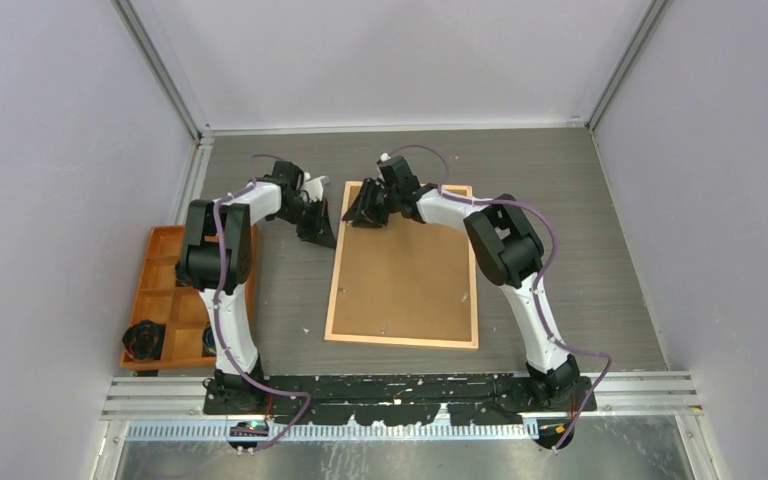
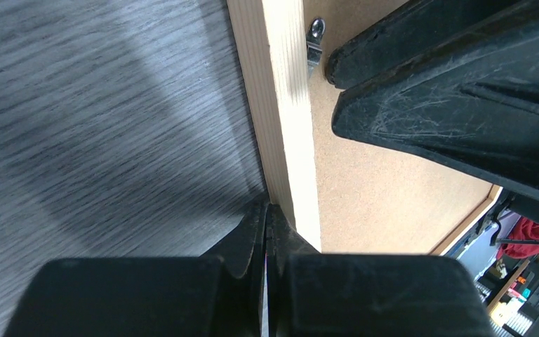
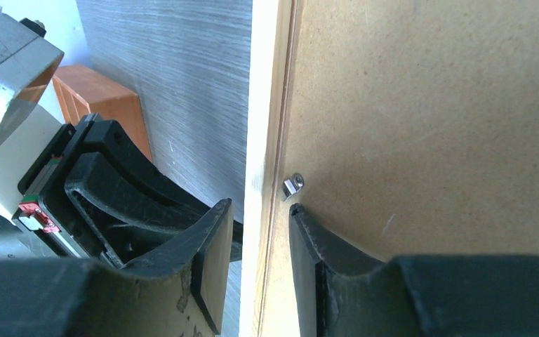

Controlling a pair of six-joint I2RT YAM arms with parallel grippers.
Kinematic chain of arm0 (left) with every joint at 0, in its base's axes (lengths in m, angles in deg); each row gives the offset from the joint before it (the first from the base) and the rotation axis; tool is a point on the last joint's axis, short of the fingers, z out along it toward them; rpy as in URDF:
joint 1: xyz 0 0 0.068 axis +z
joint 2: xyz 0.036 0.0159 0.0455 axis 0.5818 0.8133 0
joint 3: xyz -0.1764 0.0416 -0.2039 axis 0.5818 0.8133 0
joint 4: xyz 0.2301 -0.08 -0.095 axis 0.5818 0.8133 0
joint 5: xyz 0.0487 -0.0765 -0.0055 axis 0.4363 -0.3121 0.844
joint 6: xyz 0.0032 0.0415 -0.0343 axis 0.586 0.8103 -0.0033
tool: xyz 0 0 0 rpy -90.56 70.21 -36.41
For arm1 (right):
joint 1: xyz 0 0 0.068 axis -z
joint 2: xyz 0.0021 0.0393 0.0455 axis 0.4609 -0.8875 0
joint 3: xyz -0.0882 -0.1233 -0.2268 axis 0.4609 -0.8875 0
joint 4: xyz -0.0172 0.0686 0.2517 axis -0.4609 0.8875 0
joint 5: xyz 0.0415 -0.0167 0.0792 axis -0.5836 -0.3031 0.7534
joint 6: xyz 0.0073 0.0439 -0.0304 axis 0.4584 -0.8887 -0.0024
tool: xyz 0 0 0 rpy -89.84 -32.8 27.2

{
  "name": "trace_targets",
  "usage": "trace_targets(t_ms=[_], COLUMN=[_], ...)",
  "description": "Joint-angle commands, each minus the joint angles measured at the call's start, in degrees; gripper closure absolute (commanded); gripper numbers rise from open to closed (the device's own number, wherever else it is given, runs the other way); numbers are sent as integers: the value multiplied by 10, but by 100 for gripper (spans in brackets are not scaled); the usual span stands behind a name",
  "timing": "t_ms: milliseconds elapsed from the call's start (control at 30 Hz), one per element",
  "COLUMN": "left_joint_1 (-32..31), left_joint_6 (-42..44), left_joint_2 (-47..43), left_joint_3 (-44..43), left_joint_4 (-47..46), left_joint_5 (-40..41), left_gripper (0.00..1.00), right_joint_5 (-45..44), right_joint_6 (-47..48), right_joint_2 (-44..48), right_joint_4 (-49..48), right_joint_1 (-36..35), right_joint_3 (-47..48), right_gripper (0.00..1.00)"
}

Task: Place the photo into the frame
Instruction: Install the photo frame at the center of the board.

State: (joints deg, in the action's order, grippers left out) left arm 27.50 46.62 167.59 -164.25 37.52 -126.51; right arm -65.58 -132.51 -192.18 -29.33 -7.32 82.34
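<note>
The frame (image 1: 400, 342) lies flat in the middle of the table with a brown backing board (image 1: 405, 270) inside it. The photo is out of view. My right gripper (image 1: 363, 210) is at the frame's far left corner. In the right wrist view it (image 3: 260, 206) stands open astride the pale wood strip (image 3: 261, 105), one finger outside it and one on the board (image 3: 428, 105) beside a small metal tab (image 3: 293, 184). My left gripper (image 1: 320, 232) is shut and empty, its tips (image 2: 267, 210) on the table against the strip's (image 2: 288, 105) outer side.
An orange compartment tray (image 1: 165, 290) sits at the left edge with a black object (image 1: 145, 340) in a near cell. The two grippers are close together at the frame's far left corner. Grey walls enclose the table on three sides.
</note>
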Motion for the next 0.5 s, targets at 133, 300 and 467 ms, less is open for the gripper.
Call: trace_targets(t_ms=[133,300,467], left_joint_1=[-3,-3,-3], left_joint_6=[2,2,2], left_joint_2=[-17,-18,-17], left_joint_3=[9,7,7], left_joint_4=[-16,-16,-17], left_joint_5=[-18,-19,-18], left_gripper=[100,100,99], right_joint_5=[-30,-29,-27], right_joint_6=[5,-8,-25], right_joint_2=[-14,-21,-24], right_joint_4=[15,7,0], right_joint_1=[-4,-5,-6], right_joint_3=[31,33,33], right_gripper=[61,62,63])
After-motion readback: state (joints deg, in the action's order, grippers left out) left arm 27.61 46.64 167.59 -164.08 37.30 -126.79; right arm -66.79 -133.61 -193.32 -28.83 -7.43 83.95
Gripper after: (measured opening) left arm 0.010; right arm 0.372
